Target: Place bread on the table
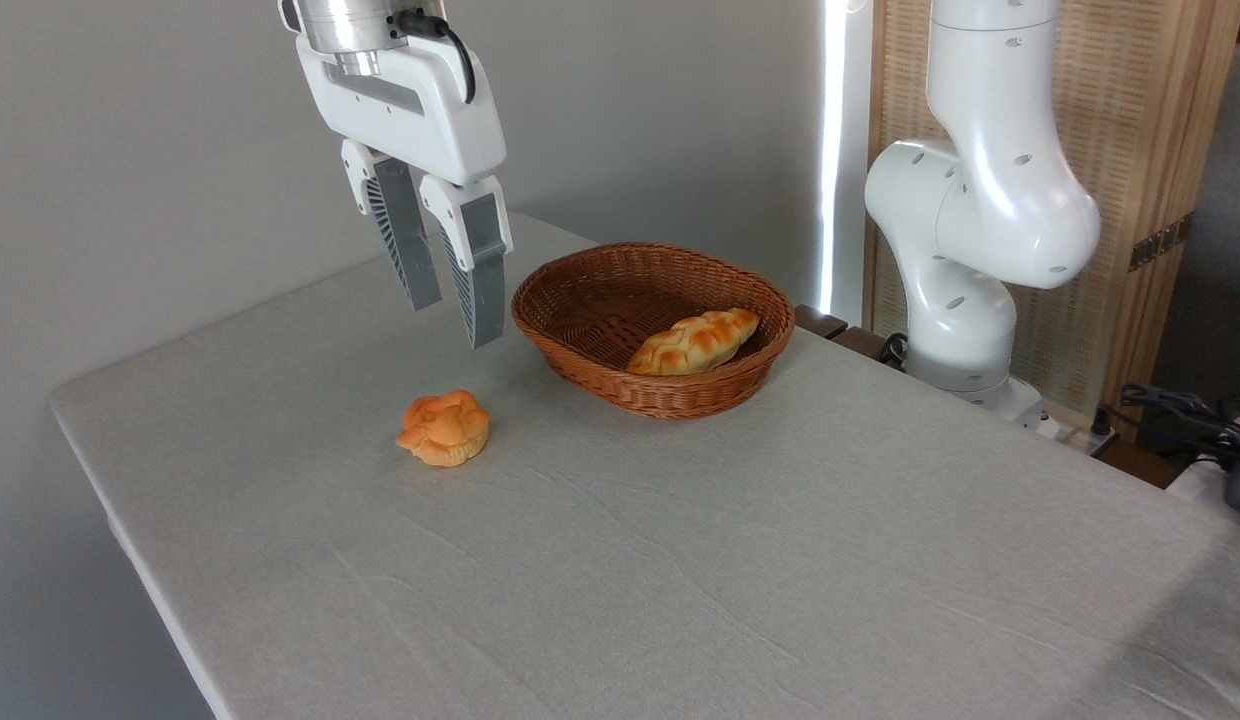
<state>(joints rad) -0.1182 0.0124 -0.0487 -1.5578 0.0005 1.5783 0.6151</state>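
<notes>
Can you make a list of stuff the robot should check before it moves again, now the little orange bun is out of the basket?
1. Bun on the table: ok. The bread sits on the table, outside the wicker basket.
2. Claw let go: ok. The claw hangs above the bun, fingers wide apart, holding nothing.
3. Bun sitting steady: ok. It rests with its paler base down, away from the table's edges.
4. Room to lift away: ok. Nothing is above or beside the claw except the basket off to the right.
5. Other bread left alone: ok. The braided loaf lies in the basket.
6. Exact gap between claw and bun: cannot tell from one view.
</notes>
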